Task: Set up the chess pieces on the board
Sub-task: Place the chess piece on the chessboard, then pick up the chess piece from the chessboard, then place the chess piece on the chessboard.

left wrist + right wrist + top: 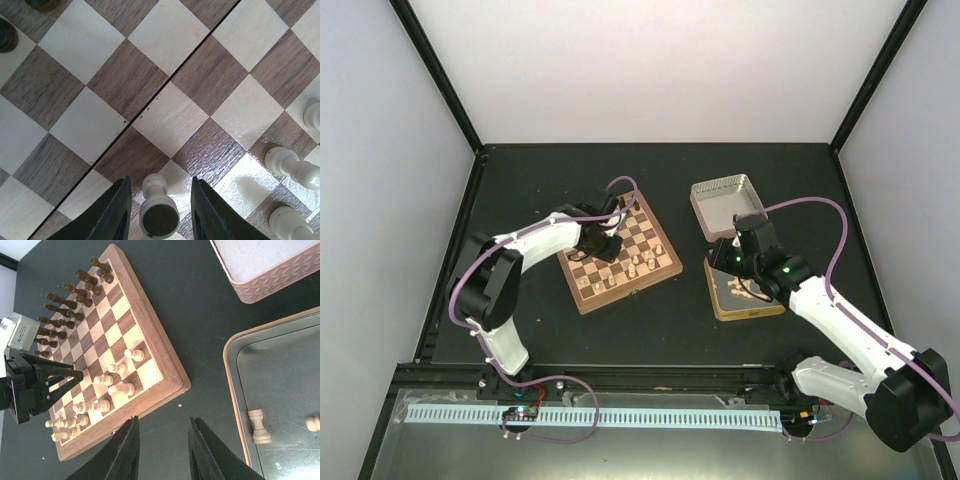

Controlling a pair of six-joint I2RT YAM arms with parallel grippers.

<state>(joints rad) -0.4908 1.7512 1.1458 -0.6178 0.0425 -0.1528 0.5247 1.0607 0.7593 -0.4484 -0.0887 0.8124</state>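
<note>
Pawn [156, 200]: pale turned wood, dark felt base facing wrist camera, head pointing away; over board [125, 75].
Board: glossy checkered wood, centre seam.
Left gripper [160, 181]: jaws apart, straddling pawn.
Right gripper [163, 418]: jaws apart, empty, beside gold tin [235, 355].

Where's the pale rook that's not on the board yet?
In the right wrist view, the pale rook is inside the gold tin, by the wall nearest the board, close to the right claw; another pale piece sits deeper in.
</note>
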